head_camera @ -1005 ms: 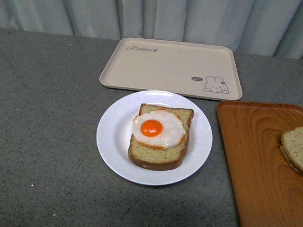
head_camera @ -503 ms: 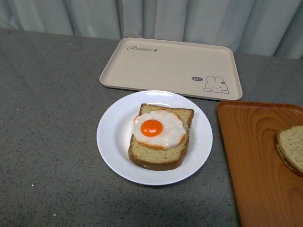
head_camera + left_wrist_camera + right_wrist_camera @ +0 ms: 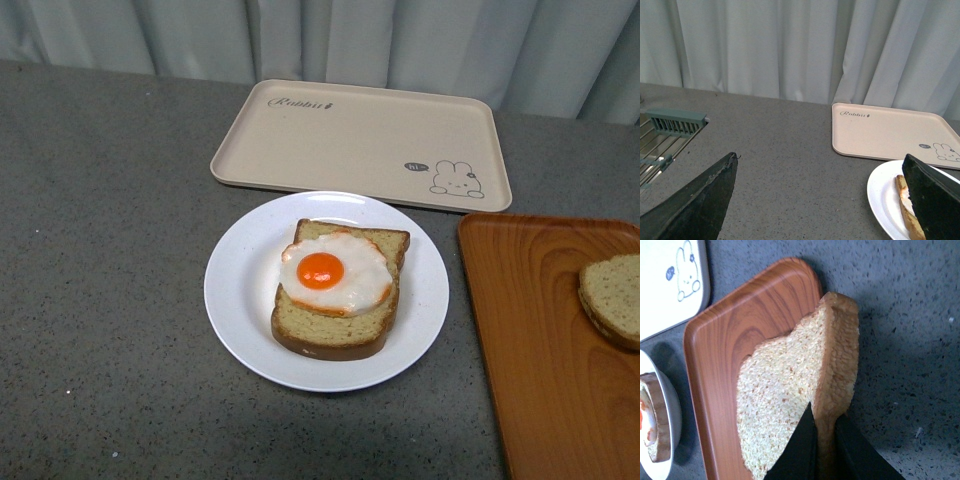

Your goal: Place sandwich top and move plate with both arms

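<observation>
Evidently our right claw (image 3: 823, 412) pinches the top slice (image 3: 782, 385) by its crust, over the wooden tray (image 3: 740, 320); it seems light and soft. Our left claw (image 3: 819, 159) gapes empty.

Glossy white round plate (image 3: 235, 290); tan speckled bread slice (image 3: 615, 295); orange wood-grain tray (image 3: 530, 340); beige rabbit-printed tray (image 3: 350, 140); grey speckled countertop (image 3: 100, 300).

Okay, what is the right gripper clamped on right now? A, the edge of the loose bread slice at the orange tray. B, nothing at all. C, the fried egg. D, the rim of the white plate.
A: in the right wrist view, the right gripper has its two dark jaws pinched on the crust edge of the sandwich top, with the orange tray behind it.
</observation>
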Controlling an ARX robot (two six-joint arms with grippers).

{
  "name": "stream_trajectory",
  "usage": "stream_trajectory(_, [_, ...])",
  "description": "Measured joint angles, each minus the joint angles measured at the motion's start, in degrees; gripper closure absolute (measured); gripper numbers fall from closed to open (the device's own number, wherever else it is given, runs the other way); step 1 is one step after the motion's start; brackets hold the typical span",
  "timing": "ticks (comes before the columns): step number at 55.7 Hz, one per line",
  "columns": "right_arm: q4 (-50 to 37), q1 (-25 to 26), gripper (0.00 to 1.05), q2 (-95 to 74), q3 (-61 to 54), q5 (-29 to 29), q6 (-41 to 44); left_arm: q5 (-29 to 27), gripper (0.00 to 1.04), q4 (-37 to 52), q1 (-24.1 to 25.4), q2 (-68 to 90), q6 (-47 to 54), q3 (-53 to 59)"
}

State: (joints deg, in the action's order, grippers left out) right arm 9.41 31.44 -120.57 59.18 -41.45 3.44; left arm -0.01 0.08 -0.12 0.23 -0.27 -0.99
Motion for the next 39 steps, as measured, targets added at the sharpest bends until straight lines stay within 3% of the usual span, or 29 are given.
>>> stream_trajectory(8, [0.22, -1.57, 1.02, 5.38, -0.26, -1.86, 0.59, 0.00, 0.06, 0.00, 0.00, 0.00, 0.00, 0.00])
stream_trajectory(16, [-4.81, -5.60, 1.02, 12.28, -3.41, -6.32, -3.52, 0.00, 0.06, 0.00, 0.00, 0.00, 0.00, 0.00])
stream_trajectory(26, [-20.48, -13.57, 1.02, 18.14, -8.57, -11.32, -19.15, 0.00, 0.06, 0.00, 0.00, 0.00, 0.00, 0.00])
stream_trajectory(39, [-34.80, -27.26, 1.02, 12.90, -9.97, -9.18, -33.90, 0.00, 0.06, 0.00, 0.00, 0.00, 0.00, 0.00])
